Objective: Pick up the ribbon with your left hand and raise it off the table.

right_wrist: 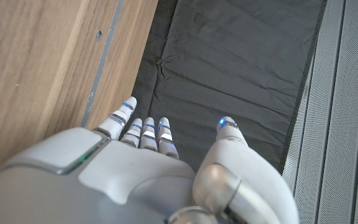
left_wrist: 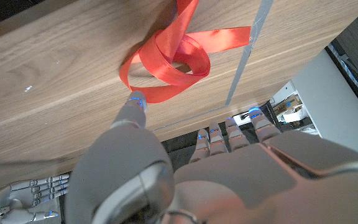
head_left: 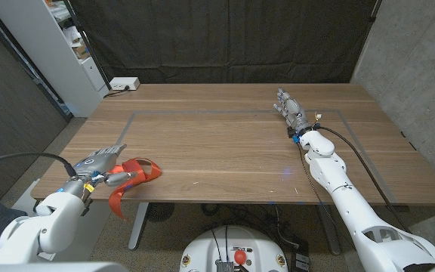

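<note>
A red satin ribbon (head_left: pixel 137 174) lies in loose loops near the table's front left edge, and one tail (head_left: pixel 117 202) hangs past that edge. My left hand (head_left: pixel 100 165) is right beside it on the left with its fingers stretched out and apart. In the left wrist view the thumb tip (left_wrist: pixel 135 101) hovers above the rim of the ribbon (left_wrist: pixel 166 62), while the other fingertips (left_wrist: pixel 229 124) reach past it and hold nothing. My right hand (head_left: pixel 291 112) is at the far right of the table with its fingers straight, holding nothing.
A grey tape line (head_left: pixel 232 113) marks a rectangle on the wooden table (head_left: pixel 217 151). A white power strip (head_left: pixel 123 84) sits at the back left corner, beside a white shelf unit (head_left: pixel 59 45). A black curtain (head_left: pixel 225 38) hangs behind.
</note>
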